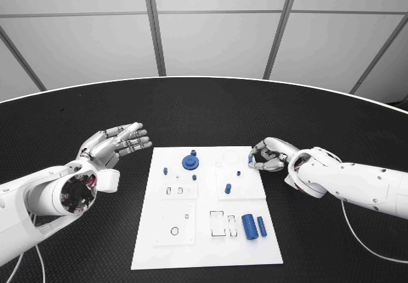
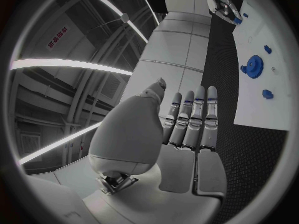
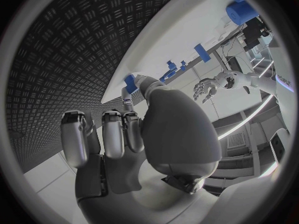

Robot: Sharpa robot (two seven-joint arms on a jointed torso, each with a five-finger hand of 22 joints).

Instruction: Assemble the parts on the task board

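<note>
You see the white task board (image 1: 204, 236) lying in the middle of the black bench (image 1: 204, 112), between the two arms.

The left robot hand (image 1: 117, 143) hovers above the bench just beside the board's left edge, near its far corner. Its fingers (image 2: 193, 119) are stretched out side by side and nothing is in them, so this robot hand is apart and empty.

The right robot hand (image 1: 267, 155) is at the board's right edge, near the far right corner. Its fingers are curled in, and in the right wrist view you see a small blue part (image 3: 130, 82) pinched at the fingertips, right at the rim of the board. So this robot hand is clamped on that part.

On the board, a blue gear (image 1: 190, 162) sits near the far middle, with small blue pegs (image 1: 194, 177) close to it and one small peg (image 1: 165, 171) toward the left side. A short blue pin (image 1: 228, 188) stands near the centre-right. Near the right front, a thick blue cylinder (image 1: 249, 227) and a thinner blue rod (image 1: 262, 226) lie side by side, just beside some outlined slots (image 1: 223, 224)
</note>
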